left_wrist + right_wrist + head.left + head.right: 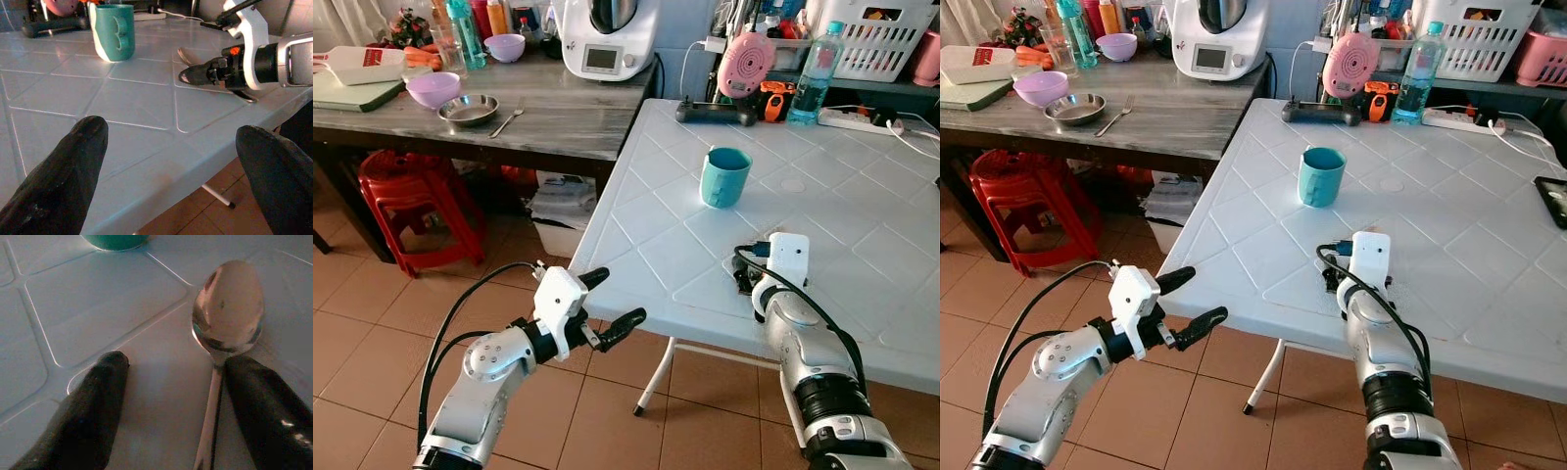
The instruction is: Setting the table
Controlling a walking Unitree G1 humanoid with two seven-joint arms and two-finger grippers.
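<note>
While the left gripper (pixel 605 302) was held off the near edge of the white desk (pixel 636 211) with its jaws spread on nothing, little risk was judged there. At the right gripper (pixel 173 377) the jaws were seen spread low over the desk. A spoon (pixel 227 313) lay beside one finger (pixel 264 396), its handle by that pad rather than centred. A closing could be expected to grip it by the handle.
</note>
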